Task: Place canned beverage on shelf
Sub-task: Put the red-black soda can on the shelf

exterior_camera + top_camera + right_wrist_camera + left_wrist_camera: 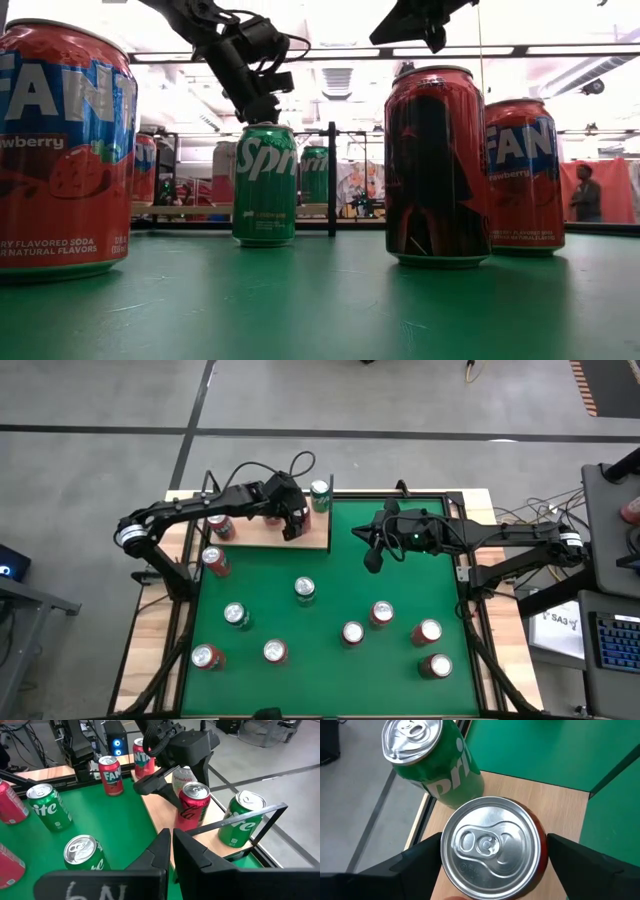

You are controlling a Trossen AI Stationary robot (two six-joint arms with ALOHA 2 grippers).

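Red can [492,847] upright on shelf [555,805] between left pincer's [292,523] spread fingers (grip seemingly released, contact unclear).

Beyond the job: table surface, floor and desk clutter

A flat green felt table surface [330,575] is seen flanked by light wooden side strips [150,660] on a grey concrete floor [100,400]. A dark keyboard [614,642] and white paper sheet [558,622] are spotted alongside, and a standing person [584,195] is glimpsed far back.

Matt pale wood shelf [555,805] bears a glossy red metal can [492,847] with a brushed silver lid; at its 11 o'clock, a shiny green can [432,757]. Table cloth [330,575] looks felt-like.
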